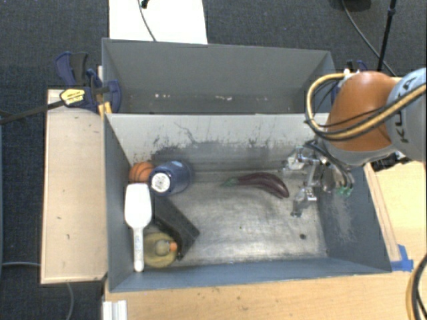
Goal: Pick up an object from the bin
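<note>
One dark purple aubergine (265,182) lay near the back wall of the bin (253,227), just left of the gripper (298,207), which hung beside its right end. How wide the gripper stood could not be told.

the bin (233,272) is plain grey metal. its back wall is smudged with dark scuffs and pale scratches, and its floor is mottled in lighter grey. on the left lie an orange ball (139,172), a dark blue cup (175,176) with a white round end, a white scoop (137,209), a black block (177,225) and an olive-yellow lump (155,252) with a small orange spot. the aubergine (265,183) is dark purple with a green stem. the gripper (298,209) is silvery metal with small black parts. the wrist cover (357,112) is glossy orange-brown, looped by yellowish and black cables (311,102).
</note>
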